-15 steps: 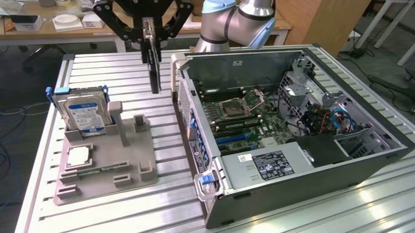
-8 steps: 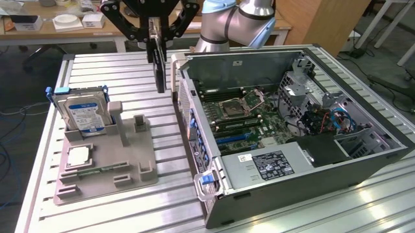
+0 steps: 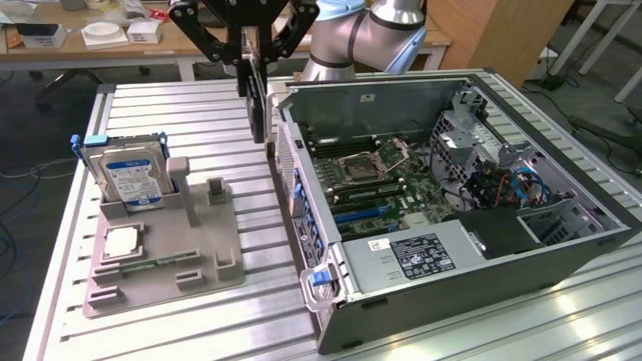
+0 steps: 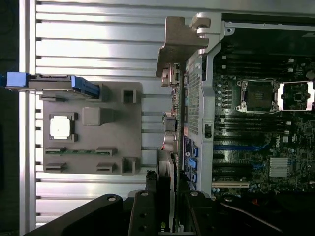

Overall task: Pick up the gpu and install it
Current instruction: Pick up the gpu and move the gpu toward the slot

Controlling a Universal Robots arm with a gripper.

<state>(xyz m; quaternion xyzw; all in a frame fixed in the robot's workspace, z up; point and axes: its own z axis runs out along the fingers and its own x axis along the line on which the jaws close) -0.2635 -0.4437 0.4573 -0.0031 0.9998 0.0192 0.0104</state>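
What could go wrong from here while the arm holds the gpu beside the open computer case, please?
The gpu hangs upright just outside the computer case's rear wall; its lower edge might catch that wall on the way in.
The fingers pinch only its top edge, so a knock could tilt or slip it.

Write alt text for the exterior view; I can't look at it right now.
The gripper holds the gpu on edge above the table, just outside the open computer case on the exterior view's left side of it. Further left, a grey parts holder carries an upright hard drive.
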